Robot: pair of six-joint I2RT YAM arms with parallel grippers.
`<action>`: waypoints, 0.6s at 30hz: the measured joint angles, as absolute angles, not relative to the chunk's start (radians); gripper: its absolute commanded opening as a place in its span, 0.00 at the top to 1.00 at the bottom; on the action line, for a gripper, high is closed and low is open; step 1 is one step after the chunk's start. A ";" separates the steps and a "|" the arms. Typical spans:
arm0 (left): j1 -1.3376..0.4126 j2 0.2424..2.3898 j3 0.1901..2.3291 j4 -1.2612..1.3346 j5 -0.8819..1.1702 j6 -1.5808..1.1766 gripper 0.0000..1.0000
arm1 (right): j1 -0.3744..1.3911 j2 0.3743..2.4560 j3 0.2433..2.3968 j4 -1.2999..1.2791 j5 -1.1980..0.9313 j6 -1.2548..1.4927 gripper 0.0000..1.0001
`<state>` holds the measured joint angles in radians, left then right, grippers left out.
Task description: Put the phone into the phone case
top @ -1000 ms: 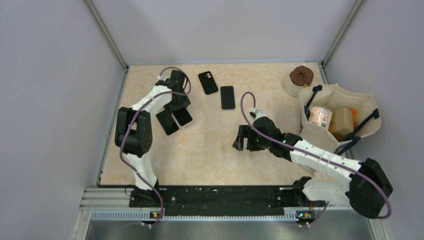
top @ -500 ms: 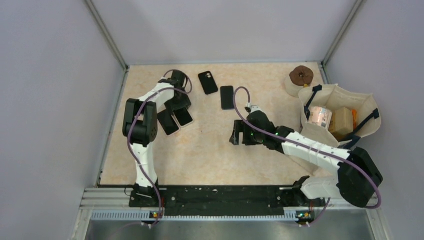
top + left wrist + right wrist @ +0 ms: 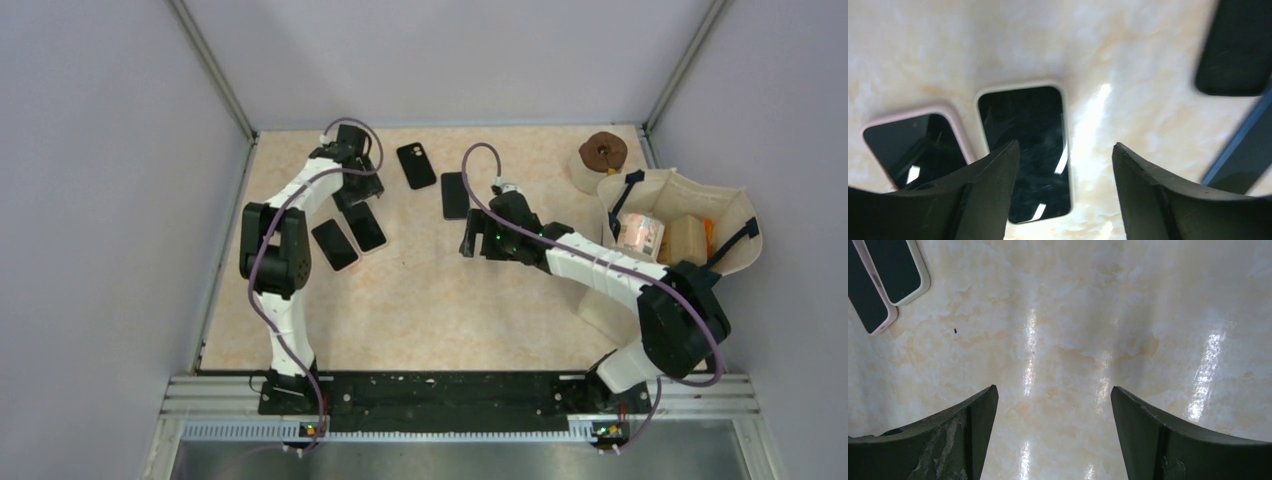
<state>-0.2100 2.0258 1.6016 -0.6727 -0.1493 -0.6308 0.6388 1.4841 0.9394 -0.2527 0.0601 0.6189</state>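
Two phones lie side by side at the left, one in a cream case (image 3: 366, 227) (image 3: 1024, 150) and one in a pink case (image 3: 335, 245) (image 3: 918, 145). My left gripper (image 3: 355, 196) (image 3: 1065, 147) hovers open just past their far ends, holding nothing. Farther right lie a black slab with a camera cluster (image 3: 416, 165) (image 3: 1238, 50) and a dark slab with a blue edge (image 3: 455, 195) (image 3: 1243, 150). I cannot tell which of these is phone or case. My right gripper (image 3: 470, 243) (image 3: 1054, 390) stands open over bare table, just near of the blue-edged slab.
A cream tote bag (image 3: 640, 265) with packages inside stands at the right, with a brown roll (image 3: 603, 152) behind it. Grey walls enclose the marbled table (image 3: 420, 310) on three sides.
My left gripper has drawn back from over the cased phones toward the far wall and closed a little. My right gripper has moved away from the bases, toward the blue-edged slab.
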 measured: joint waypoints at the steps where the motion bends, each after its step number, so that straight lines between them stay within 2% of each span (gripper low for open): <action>1: -0.210 2.025 1.631 -0.672 -0.148 -0.636 0.39 | 0.638 1.484 0.942 -0.255 0.061 0.620 0.19; 7: -0.225 2.105 1.847 -0.607 -0.160 -0.703 0.48 | 0.637 1.473 0.945 -0.264 0.063 0.621 0.20; 18: -0.307 2.380 2.025 -0.511 -0.178 -0.802 0.48 | 0.637 1.354 0.928 -0.318 0.073 0.622 0.21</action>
<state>-0.3065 2.3802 2.0254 -0.5110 -0.1783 -0.8021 0.6373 1.3537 0.9276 -0.3183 0.0734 0.6220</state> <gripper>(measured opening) 0.520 0.792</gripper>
